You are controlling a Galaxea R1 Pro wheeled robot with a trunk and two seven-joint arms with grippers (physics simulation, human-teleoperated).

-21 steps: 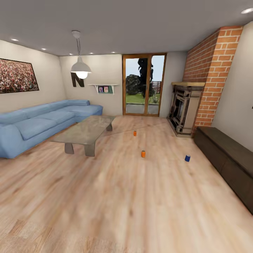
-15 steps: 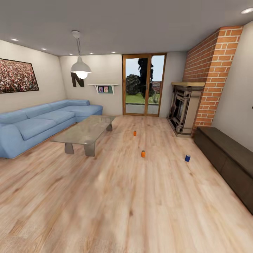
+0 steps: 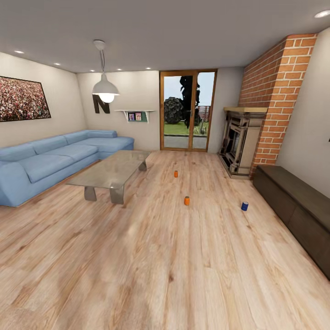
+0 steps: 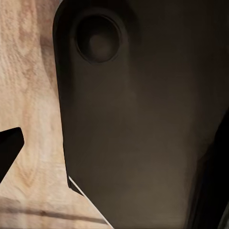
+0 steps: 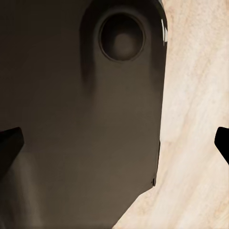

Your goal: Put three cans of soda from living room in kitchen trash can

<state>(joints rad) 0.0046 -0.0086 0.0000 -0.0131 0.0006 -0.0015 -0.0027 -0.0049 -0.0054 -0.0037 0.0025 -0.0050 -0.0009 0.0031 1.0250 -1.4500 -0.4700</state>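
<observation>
Three soda cans stand upright on the light wood floor of the living room. One orange can [image 3: 176, 173] is farthest, near the glass table's end. A second orange can [image 3: 187, 200] stands closer, in the middle of the floor. The blue can [image 3: 244, 206] is to the right, near the dark cabinet. All three are well ahead of me and apart from each other. The trash can is out of view. My left gripper [image 4: 114, 152] and right gripper [image 5: 114, 143] hang open over the floor beside dark panels of my body, with nothing between their fingers.
A blue sofa [image 3: 50, 160] lines the left wall, with a glass coffee table [image 3: 112, 169] in front of it. A brick fireplace [image 3: 243, 142] and a long dark cabinet [image 3: 298, 206] run along the right. Glass doors [image 3: 188, 110] are at the back. Wide open floor lies between me and the cans.
</observation>
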